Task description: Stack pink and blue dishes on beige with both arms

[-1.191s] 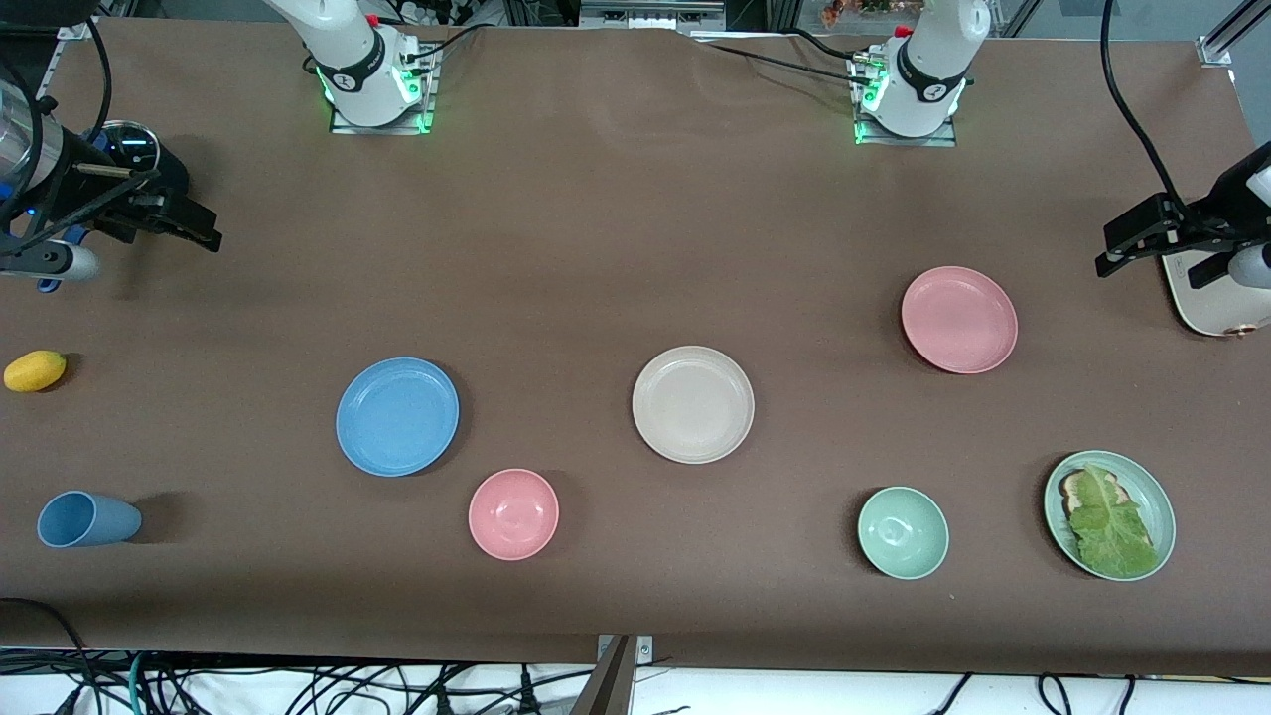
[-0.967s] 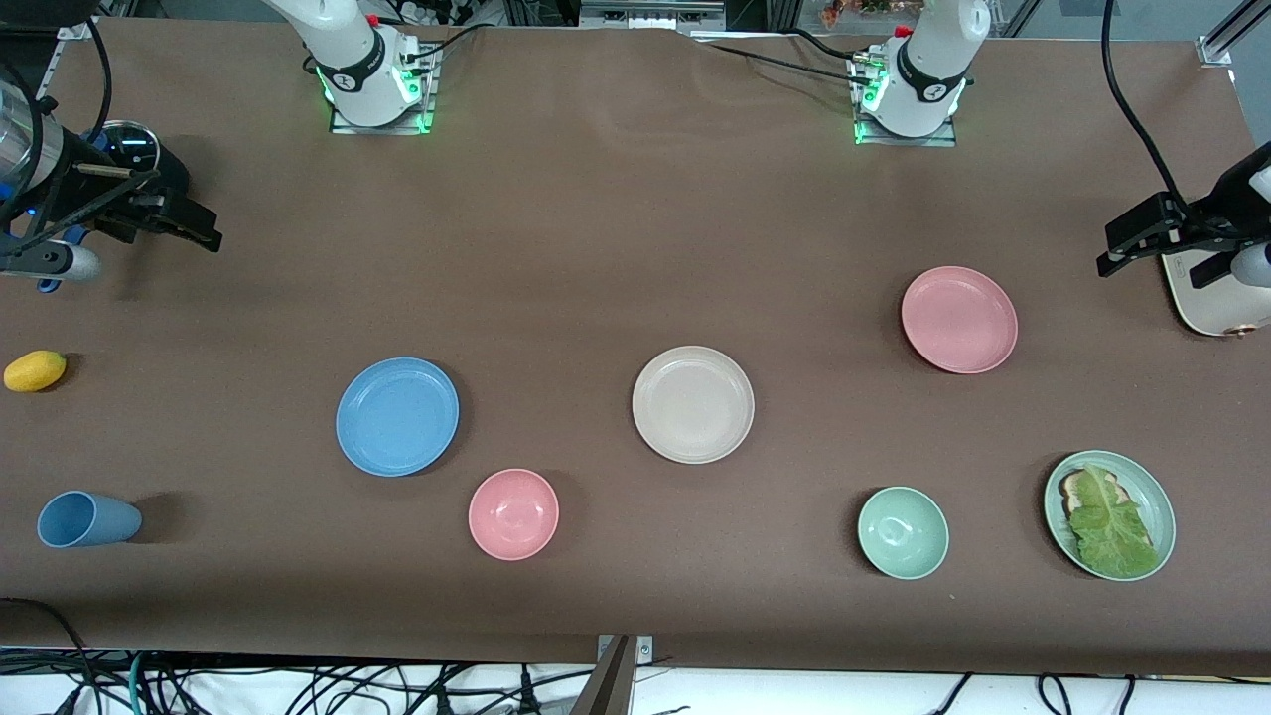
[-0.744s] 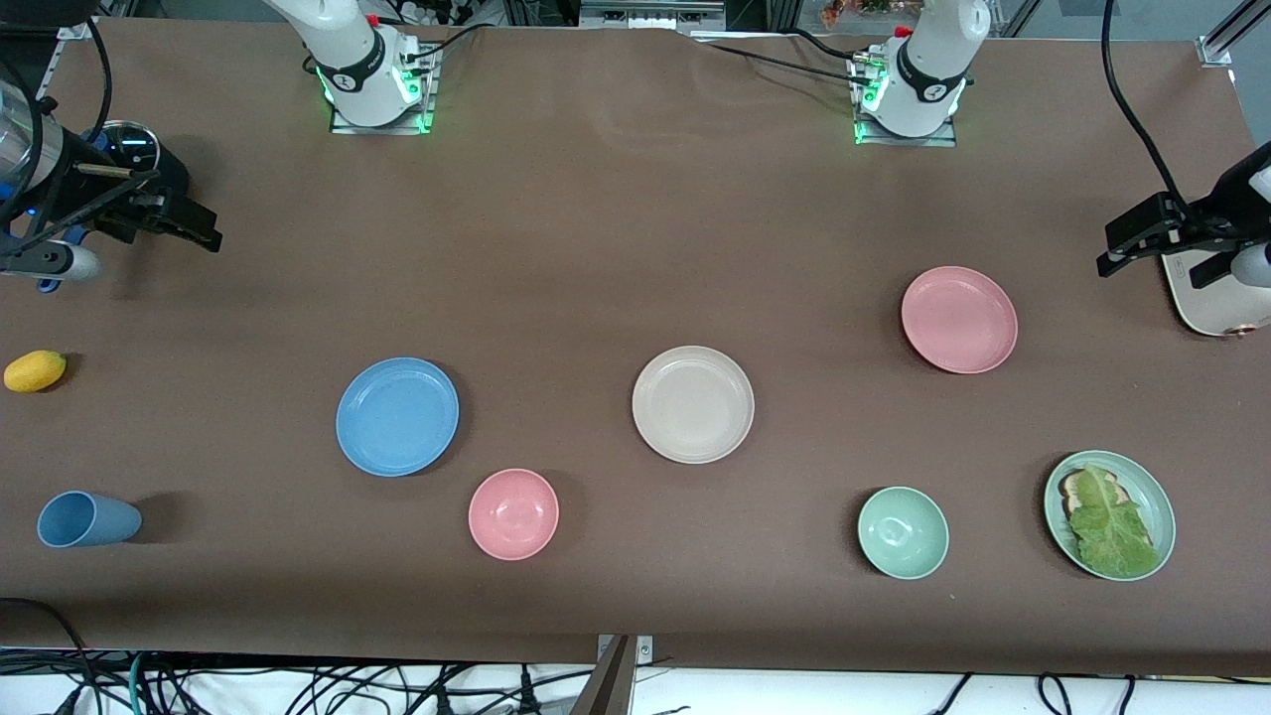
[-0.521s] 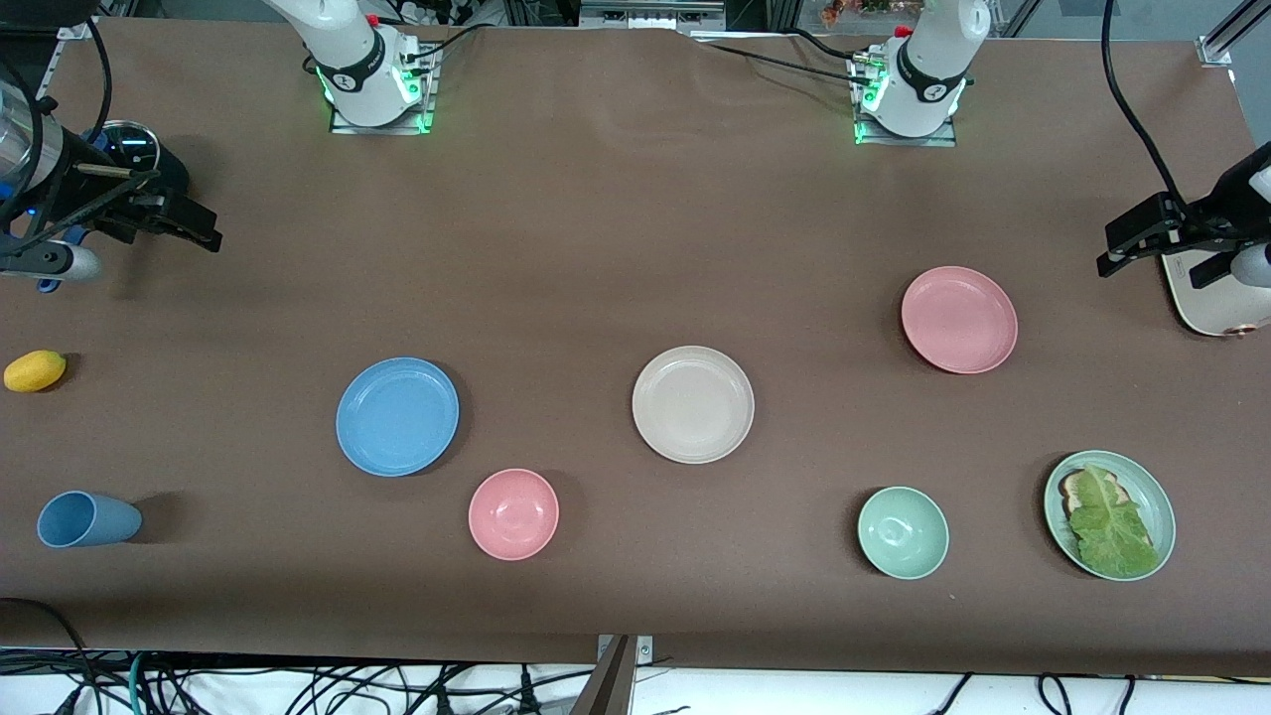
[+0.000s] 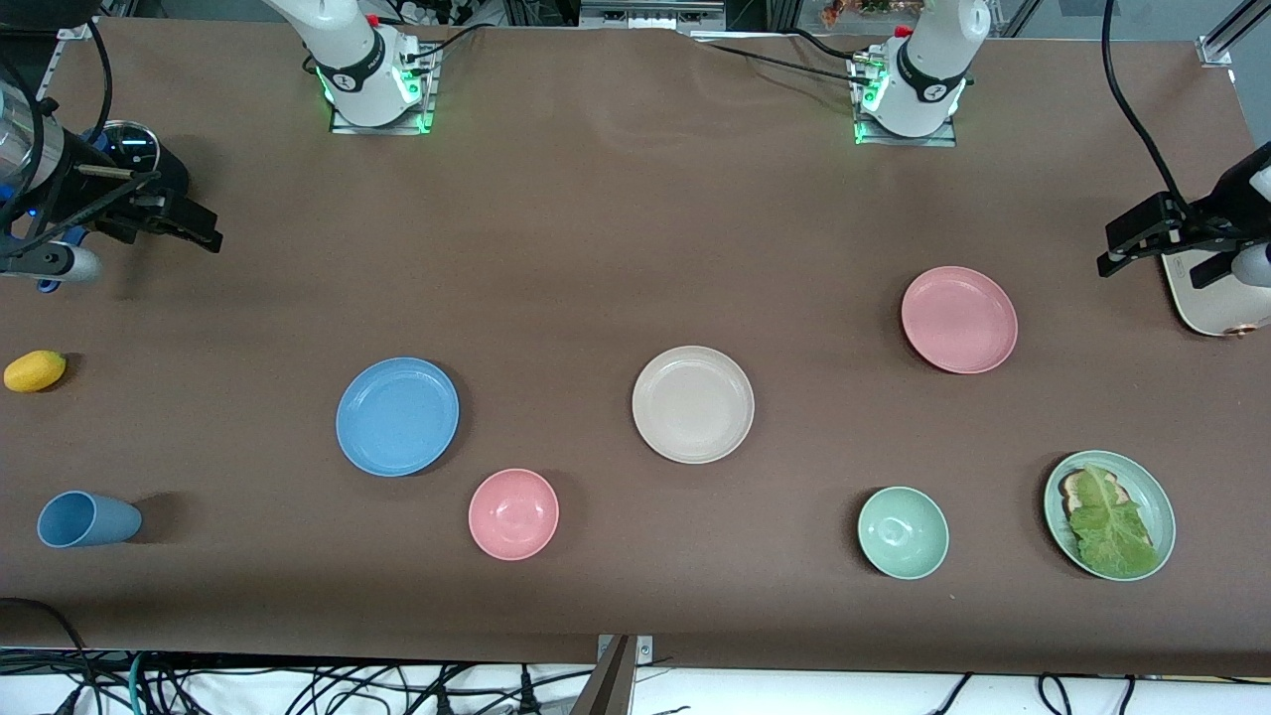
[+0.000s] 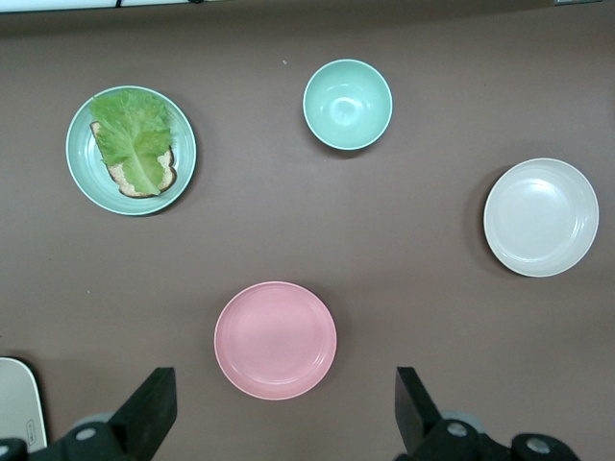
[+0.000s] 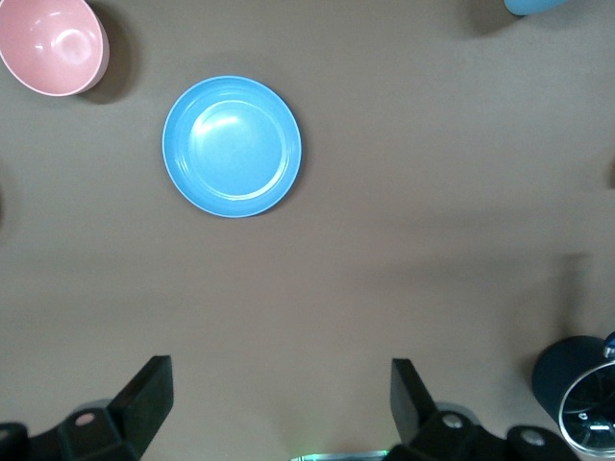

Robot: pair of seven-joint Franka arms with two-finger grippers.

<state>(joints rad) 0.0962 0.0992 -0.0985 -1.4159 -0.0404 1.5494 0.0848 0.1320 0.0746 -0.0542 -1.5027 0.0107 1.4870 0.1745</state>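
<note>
Both grippers hang high with fingers spread, left gripper (image 6: 279, 423) above the pink plate (image 5: 959, 319), right gripper (image 7: 279, 413) near the blue plate (image 5: 397, 416). Low rims could slip; stacking together over the beige plate (image 5: 693, 404) risks collision.

Glossy plastic-looking blue plate (image 5: 397, 416), pink plate (image 5: 959, 319) and beige plate (image 5: 692, 404) on brown cloth-like table cover (image 5: 616, 218).

The cream toaster (image 5: 1216, 298) – partly under the left hand (image 5: 1157, 243) – runs off the frame's edge.
</note>
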